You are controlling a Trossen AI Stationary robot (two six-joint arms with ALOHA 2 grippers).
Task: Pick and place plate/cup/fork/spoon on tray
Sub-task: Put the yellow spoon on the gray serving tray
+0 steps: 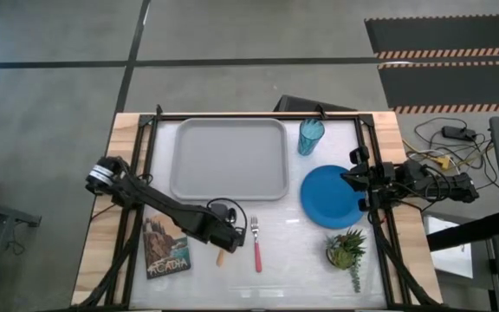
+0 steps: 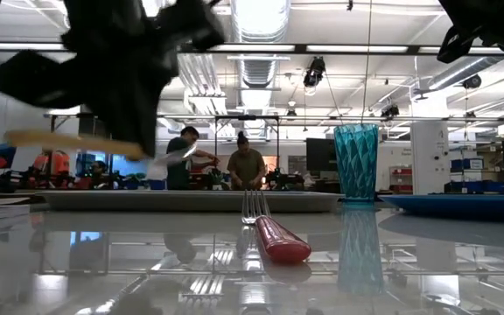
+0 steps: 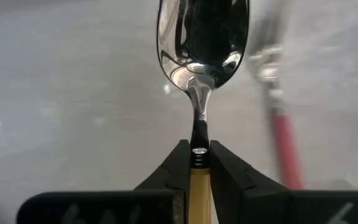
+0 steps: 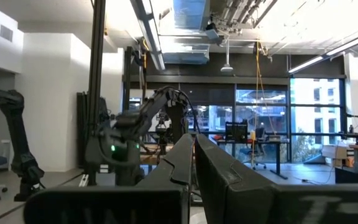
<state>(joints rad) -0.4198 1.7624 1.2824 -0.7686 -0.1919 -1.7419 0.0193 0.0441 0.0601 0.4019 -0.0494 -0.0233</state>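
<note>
My left gripper (image 1: 229,232) is near the table's front, left of the fork, and is shut on the spoon (image 3: 202,37). The low view shows the spoon's orange-yellow handle (image 2: 68,141) lifted off the table. The pink-handled fork (image 1: 255,243) lies flat on the table. The grey tray (image 1: 228,159) lies at the back. The teal cup (image 1: 310,136) stands upright to the tray's right. The blue plate (image 1: 329,198) lies flat in front of the cup. My right gripper (image 4: 194,146) is shut and empty, raised above the plate's right edge (image 1: 354,178). My left gripper pinches the spoon between its two fingers at the top of the orange-yellow handle (image 3: 198,163), just below the metal neck. The bowl (image 3: 202,37) reaches out beyond the fingertips. The spoon is lifted clear of the table, about level, and its handle end (image 2: 24,137) sticks out behind the gripper.
A booklet with a landscape picture (image 1: 167,248) lies at the front left. A small potted plant (image 1: 346,250) stands at the front right. People (image 2: 245,163) stand in the room beyond the table.
</note>
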